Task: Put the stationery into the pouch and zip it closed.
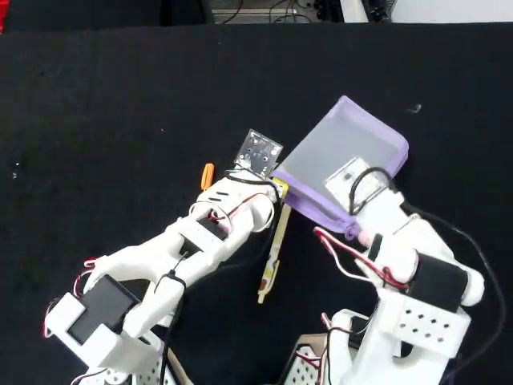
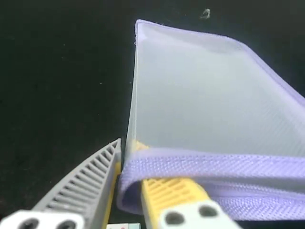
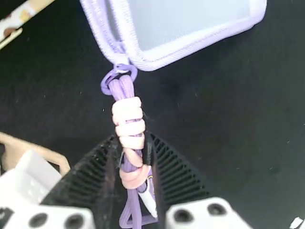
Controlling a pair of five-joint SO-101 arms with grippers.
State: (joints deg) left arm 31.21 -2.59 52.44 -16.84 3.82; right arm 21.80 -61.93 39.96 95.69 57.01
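A pale purple mesh pouch [image 1: 345,152] lies right of the table's centre. My left gripper [image 1: 276,190] is at its near left corner, shut on the pouch's purple edge band [image 2: 190,164]. The yellow finger [image 2: 169,191] sits under the band and the grey finger [image 2: 90,183] is outside. My right gripper [image 1: 362,233] is at the near right corner, its black fingers [image 3: 164,167] shut on the pink and purple zipper cord [image 3: 128,124], which hangs from the slider ring [image 3: 119,75]. A long patterned pen [image 1: 272,257] lies on the cloth between the arms.
A small orange object [image 1: 207,175] lies just left of the left arm's wrist. The black cloth [image 1: 120,104] stretches open to the left and behind the pouch. Both arm bases stand at the front edge, with red and white wires [image 1: 337,249] looping near the right wrist.
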